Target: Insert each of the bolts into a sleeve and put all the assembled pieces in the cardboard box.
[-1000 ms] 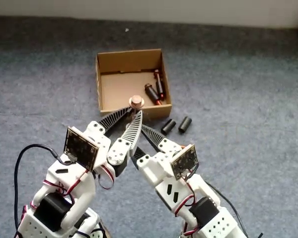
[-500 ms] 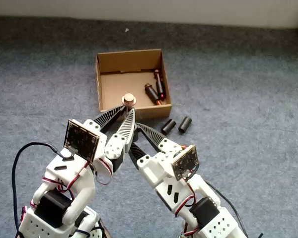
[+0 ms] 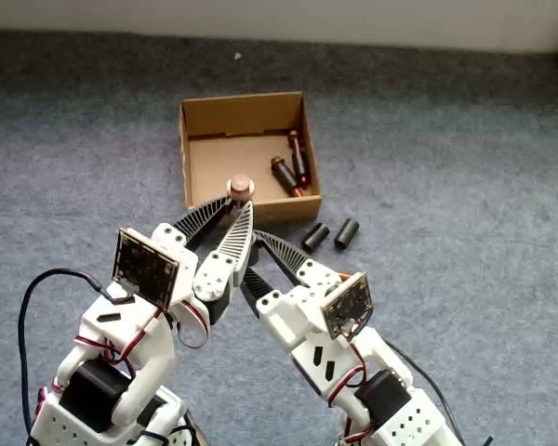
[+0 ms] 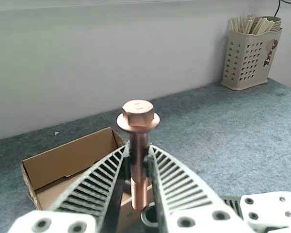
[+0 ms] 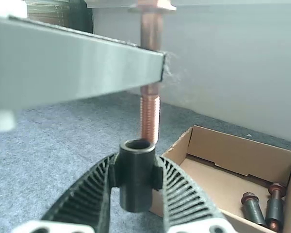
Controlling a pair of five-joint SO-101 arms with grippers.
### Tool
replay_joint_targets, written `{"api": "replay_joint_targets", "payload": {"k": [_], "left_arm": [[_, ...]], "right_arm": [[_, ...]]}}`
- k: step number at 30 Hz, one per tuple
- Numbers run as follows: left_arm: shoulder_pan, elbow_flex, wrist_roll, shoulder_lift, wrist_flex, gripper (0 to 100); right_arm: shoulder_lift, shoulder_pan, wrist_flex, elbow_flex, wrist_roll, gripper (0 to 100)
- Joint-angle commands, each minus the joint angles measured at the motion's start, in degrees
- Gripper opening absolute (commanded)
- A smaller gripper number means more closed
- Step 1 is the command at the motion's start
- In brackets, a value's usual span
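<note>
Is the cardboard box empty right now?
No, two assembled pieces lie inside the cardboard box, close to one of its side walls.

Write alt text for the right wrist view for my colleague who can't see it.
The right gripper holds a black sleeve upright, with a copper bolt, held by the left gripper, hanging threaded end down just at its opening. Behind, the cardboard box holds two assembled pieces.
</note>
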Motion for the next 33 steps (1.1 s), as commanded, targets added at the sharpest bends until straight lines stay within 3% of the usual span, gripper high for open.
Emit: {"api": "replay_joint_targets", "payload": {"k": [1, 16, 22, 33], "left_arm": [[1.5, -4.5, 0.6, -0.7, 0.0, 1], [1.8, -4.3, 0.6, -0.7, 3.3, 1], [7.4, -4.0, 0.1, -4.4, 6.9, 1], [5.4, 2.5, -3.1, -7.7, 6.6, 1]], "right_arm": [[-0.7, -0.3, -1.5, 6.2, 0.4, 0.4], [-0.7, 0.0, -1.5, 5.9, 0.4, 0.4], [-0.7, 0.0, -1.5, 5.8, 0.4, 0.4], [-0.7, 1.8, -1.5, 5.8, 0.4, 0.4]]}}
